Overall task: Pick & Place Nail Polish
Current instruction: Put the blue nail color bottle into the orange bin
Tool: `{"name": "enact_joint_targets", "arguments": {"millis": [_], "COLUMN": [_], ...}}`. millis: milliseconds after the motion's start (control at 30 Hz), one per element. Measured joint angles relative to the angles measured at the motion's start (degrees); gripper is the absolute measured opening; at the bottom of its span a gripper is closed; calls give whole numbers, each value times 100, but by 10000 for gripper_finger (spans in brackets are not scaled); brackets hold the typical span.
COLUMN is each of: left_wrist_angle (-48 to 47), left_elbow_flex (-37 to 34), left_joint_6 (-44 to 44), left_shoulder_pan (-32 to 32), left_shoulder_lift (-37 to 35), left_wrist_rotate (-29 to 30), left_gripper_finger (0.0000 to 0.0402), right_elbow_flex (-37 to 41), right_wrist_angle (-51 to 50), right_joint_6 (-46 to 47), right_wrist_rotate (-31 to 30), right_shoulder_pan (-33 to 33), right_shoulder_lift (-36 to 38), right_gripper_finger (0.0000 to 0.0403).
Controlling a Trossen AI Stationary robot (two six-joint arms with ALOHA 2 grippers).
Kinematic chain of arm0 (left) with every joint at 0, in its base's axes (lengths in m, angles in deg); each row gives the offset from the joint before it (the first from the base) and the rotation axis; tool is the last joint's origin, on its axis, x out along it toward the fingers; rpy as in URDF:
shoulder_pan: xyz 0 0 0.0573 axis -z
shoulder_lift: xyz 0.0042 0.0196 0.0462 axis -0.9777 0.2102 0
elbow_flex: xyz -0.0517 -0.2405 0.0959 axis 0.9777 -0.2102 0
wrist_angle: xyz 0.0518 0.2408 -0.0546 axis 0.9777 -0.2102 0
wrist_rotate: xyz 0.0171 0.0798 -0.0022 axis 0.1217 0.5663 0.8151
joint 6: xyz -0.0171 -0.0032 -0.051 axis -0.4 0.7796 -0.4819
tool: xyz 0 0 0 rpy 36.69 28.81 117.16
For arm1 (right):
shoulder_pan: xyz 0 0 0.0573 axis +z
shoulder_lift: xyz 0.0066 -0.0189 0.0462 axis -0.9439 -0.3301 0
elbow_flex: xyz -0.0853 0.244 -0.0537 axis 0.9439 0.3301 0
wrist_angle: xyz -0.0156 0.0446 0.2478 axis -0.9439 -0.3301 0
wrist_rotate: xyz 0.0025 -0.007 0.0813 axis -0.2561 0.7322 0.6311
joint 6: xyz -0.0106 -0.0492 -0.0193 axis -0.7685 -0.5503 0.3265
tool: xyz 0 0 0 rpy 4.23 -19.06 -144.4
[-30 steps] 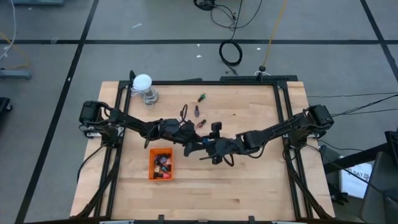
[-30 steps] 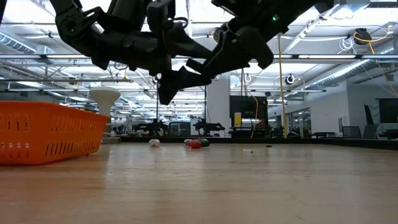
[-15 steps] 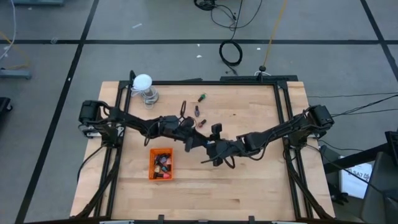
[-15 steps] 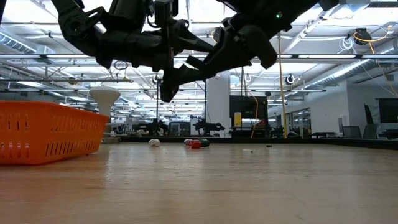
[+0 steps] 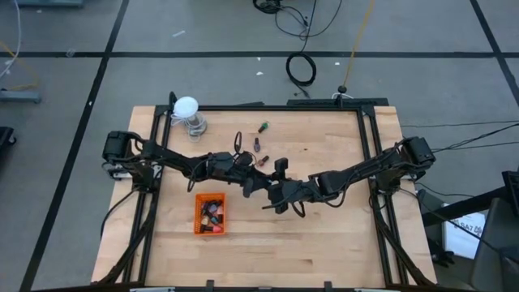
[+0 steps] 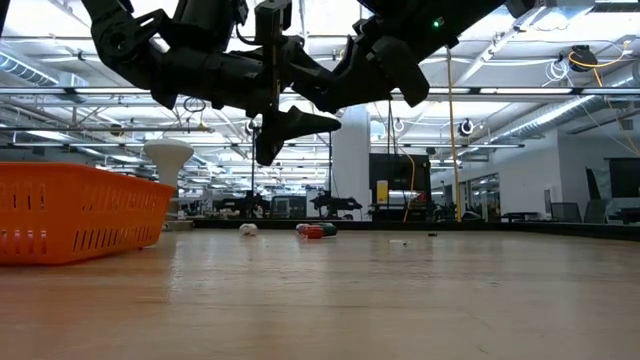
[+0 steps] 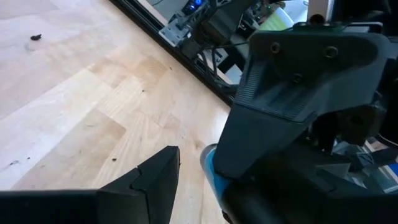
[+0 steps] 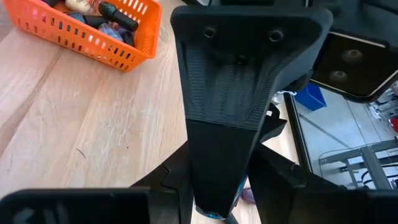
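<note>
Wood table (image 5: 324, 243), orange tray (image 5: 210, 215) w/ bottles. Both grippers meet mid-air right of the tray, looks like a handoff: right gripper (image 5: 272, 195) pinches a teal bottle (image 7: 209, 163), left gripper (image 5: 253, 183) spread around it. Next: left closes, right lets go.

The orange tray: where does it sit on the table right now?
In the high view the orange tray sits left of the table's centre, toward the near edge, just below the left gripper, with nail polish bottles inside.

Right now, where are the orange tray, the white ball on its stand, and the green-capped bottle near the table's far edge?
orange tray (image 5: 197, 228): high view, on its left rim.
white ball (image 5: 186, 106): high view, on the ball's top.
green-capped bottle (image 5: 263, 127): high view, on the middle of the lying bottle.
</note>
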Motion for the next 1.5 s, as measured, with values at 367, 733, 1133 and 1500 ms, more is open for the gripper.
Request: {"name": "enact_joint_targets", "arguments": {"millis": [367, 733, 1133, 1500], "left_wrist_angle": [-7, -296, -419, -404], "left_elbow_flex": [0, -23, -15, -11], "left_joint_6": [53, 425, 2028, 3595], "left_shoulder_pan": [-94, -447, -561, -24], "left_shoulder_lift": [2, -174, -472, -660], "left_wrist_rotate": [-14, -114, -1000, -958], "left_gripper_finger": [50, 53, 53, 52], "right_elbow_flex": [-4, -24, 17, 1708], "right_wrist_angle": [-47, -891, -3602, -2980], "right_joint_6": [57, 1195, 3846, 3905], "right_wrist_rotate": [-9, -350, -1133, -1958], "right_shoulder_pan": [-51, 39, 269, 224], "right_shoulder_lift": [0, 169, 1312, 2619], "right_gripper_finger": [111, 204, 297, 298]}}
